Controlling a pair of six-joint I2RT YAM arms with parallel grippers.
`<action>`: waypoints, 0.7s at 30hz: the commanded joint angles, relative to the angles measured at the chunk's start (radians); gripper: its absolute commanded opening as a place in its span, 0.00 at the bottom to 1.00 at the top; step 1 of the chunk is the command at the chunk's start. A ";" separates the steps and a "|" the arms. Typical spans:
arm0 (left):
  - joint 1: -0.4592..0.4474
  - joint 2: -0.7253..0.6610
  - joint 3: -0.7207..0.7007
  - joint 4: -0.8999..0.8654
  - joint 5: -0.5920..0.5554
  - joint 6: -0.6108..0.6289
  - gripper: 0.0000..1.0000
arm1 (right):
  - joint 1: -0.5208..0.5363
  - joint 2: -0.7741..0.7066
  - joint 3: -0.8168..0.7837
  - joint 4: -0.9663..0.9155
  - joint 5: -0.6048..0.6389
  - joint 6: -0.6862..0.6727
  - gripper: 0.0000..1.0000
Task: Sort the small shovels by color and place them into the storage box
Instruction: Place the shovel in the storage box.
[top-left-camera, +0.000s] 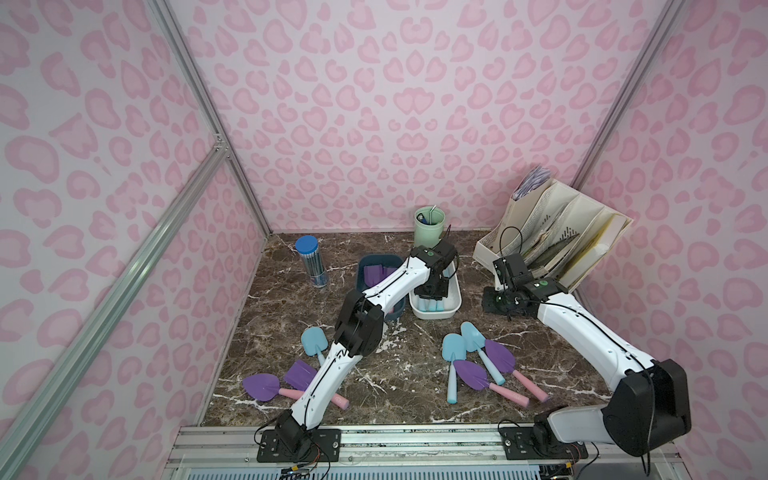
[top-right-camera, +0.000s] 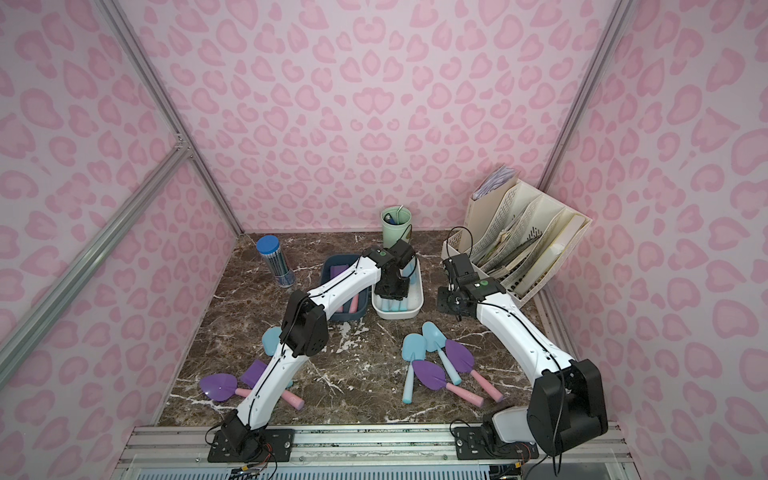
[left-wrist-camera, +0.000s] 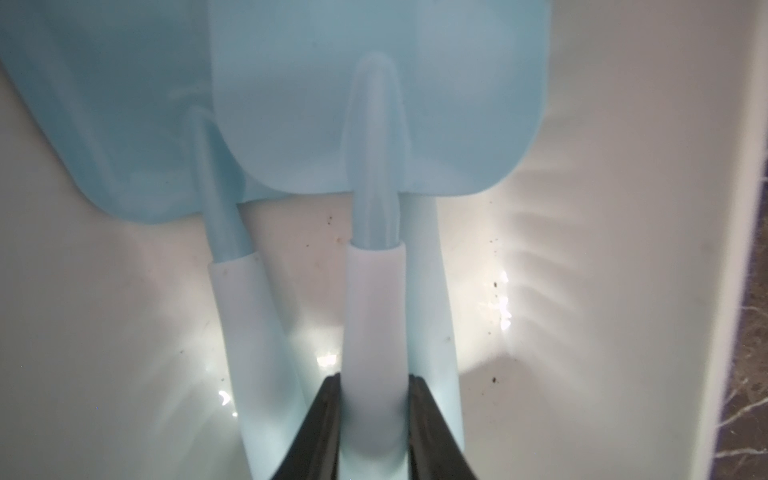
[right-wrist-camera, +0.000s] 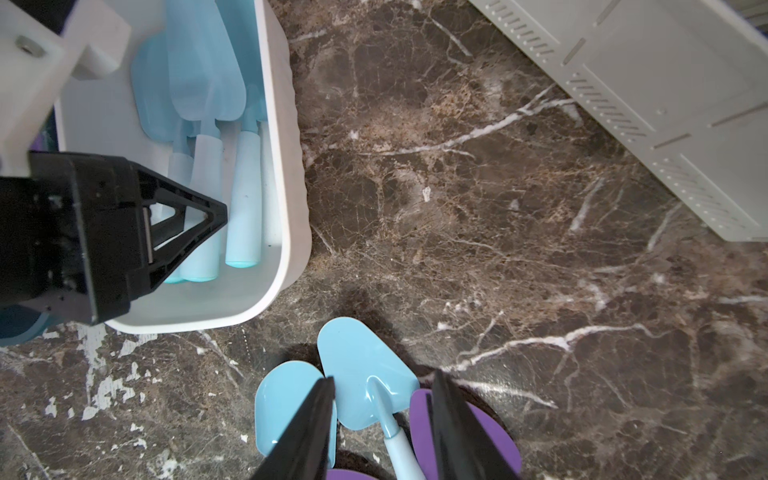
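Note:
My left gripper reaches down into the white storage box and is shut on the handle of a light blue shovel. Other light blue shovels lie beside it in that box. Purple shovels rest in the dark blue box next to it. My right gripper hangs open above the table right of the white box, over a loose blue shovel. Blue and purple shovels lie mid-table. Left of them lie one more blue and two purple.
A clear pencil tube with a blue cap stands at the back left. A green cup stands against the back wall. A cream file organizer leans in the back right corner, close behind my right wrist.

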 joint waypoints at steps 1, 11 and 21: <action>0.001 0.007 0.002 -0.025 0.002 0.009 0.23 | 0.000 0.003 0.002 0.018 -0.002 0.000 0.44; 0.003 0.011 0.003 -0.024 0.014 0.010 0.34 | -0.001 0.015 0.003 0.021 -0.002 0.001 0.44; 0.003 -0.012 0.002 -0.031 0.011 0.015 0.39 | -0.001 0.011 0.009 0.017 0.004 0.002 0.44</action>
